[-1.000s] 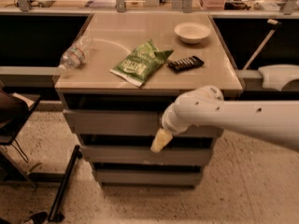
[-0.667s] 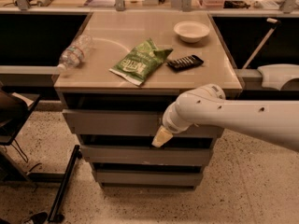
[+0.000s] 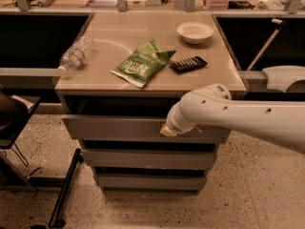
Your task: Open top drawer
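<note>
Gripper point(image 3: 169, 129) against top drawer point(image 3: 114, 127) front, right of centre, below surface point(image 3: 143, 32) front edge; whether spread or pressed together, cannot tell. Drawer seems partly out already; more pulling likely left.

Warm, dim light; deep shadow above the pincer point(image 3: 167, 129) at the top drawer point(image 3: 119, 128).

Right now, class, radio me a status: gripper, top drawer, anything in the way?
Gripper at top drawer front, right of centre. Drawer front forward of lower drawers. Black stand on floor left, apart.
</note>
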Available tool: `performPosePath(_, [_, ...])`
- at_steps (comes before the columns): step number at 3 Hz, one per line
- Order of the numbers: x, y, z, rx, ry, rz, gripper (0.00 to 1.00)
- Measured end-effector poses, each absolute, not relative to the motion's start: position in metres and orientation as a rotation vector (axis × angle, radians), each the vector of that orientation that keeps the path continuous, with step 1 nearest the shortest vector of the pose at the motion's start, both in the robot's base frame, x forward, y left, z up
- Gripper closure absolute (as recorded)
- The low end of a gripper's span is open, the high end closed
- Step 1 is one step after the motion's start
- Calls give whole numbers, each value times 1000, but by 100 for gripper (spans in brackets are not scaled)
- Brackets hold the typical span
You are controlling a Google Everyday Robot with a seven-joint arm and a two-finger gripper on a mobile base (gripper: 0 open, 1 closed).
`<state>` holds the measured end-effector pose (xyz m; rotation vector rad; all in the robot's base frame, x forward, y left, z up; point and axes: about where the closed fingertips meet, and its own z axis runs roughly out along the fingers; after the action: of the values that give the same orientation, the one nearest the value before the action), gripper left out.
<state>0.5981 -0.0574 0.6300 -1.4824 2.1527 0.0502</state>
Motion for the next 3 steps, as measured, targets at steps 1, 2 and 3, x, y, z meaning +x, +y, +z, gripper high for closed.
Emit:
performPosePath(1, [601, -61, 639, -1482, 2153, 50, 89])
performPosePath(2, [601, -62, 646, -1482, 2153, 50, 100])
performPosePath(3, [588, -66, 645, -1471, 2158, 30, 100])
